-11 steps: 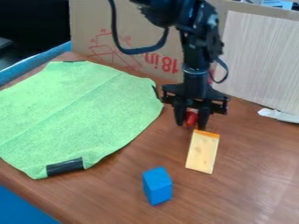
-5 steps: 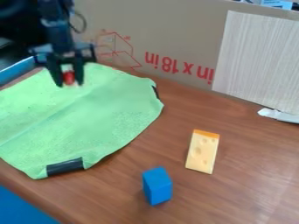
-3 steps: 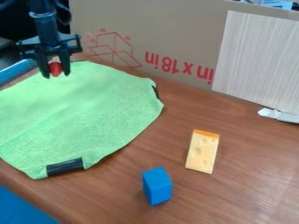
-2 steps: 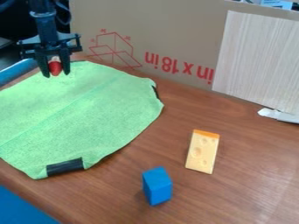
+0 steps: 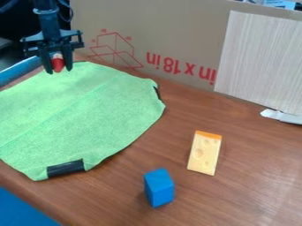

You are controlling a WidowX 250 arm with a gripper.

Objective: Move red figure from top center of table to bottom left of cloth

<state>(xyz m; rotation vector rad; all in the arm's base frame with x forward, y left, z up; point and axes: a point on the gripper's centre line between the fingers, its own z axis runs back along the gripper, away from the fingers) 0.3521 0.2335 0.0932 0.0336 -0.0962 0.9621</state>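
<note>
Wood-look table [image 5: 242, 190], brown cardboard [image 5: 177, 35] standing along the back, pale wood-grain board [image 5: 262, 62] upright at right. Green cloth [image 5: 82, 110] spread over the left part of the table, soft, would likely drag or wrinkle if pressed. Black arm [image 5: 47, 20] at upper left, gripper [image 5: 59, 71] hanging down by the cloth's far edge. Cheese piece [image 5: 205, 154] and blue block [image 5: 159, 187] on the table right of the cloth, well apart from the gripper. Smallest, the red figure [image 5: 58, 65]: between the fingers near their tips, at the cloth's far left part, pale top up, red body down, slight lean. Fingers parted by about the figure's width, one each side, looks gripped. Can't tell if its base touches anything. Handling, my guess: light, stiff, wood or hard plastic, not fragile, won't squash. Smooth rounded sides, so it could slip or swivel if pinched too high or off-centre. Best hold is across the middle of the red body, both sides, leaving the base free for setting down; medium squeeze is plenty. Far left of cloth reached, so next is likely a set-down there, low, level, gentle release so it doesn't topple on the fabric.
</note>
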